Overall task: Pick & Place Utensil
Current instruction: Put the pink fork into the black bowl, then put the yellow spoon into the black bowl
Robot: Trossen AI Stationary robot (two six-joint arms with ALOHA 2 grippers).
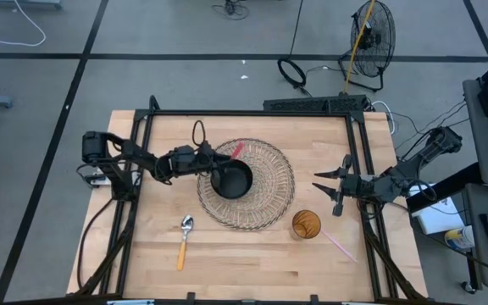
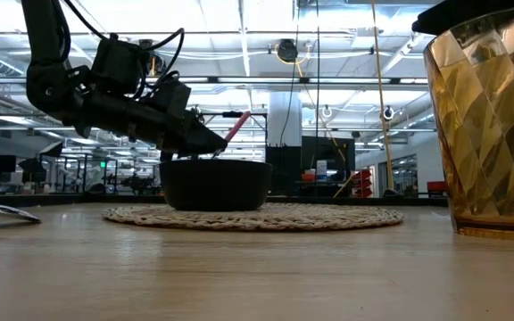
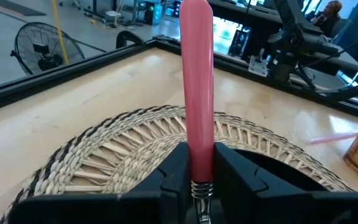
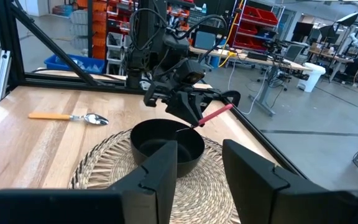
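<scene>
- Left pincer is clamped on a pink-handled metal utensil near the handle's base, just above the rim of the black round bowl.
- The working end seems to point down into the bowl, but its tip is hidden.
- Risk: the grip sits low on a smooth handle, so the utensil may pivot or slip.
- Risk: pincer fingers hang close to the rim; a knock could shove the bowl across the woven round placemat.
- Right pincer is partly open, holding nothing, waiting at the surface's right edge.
- Elsewhere on the surface: a spoon with an orange handle and an amber faceted glass.
</scene>
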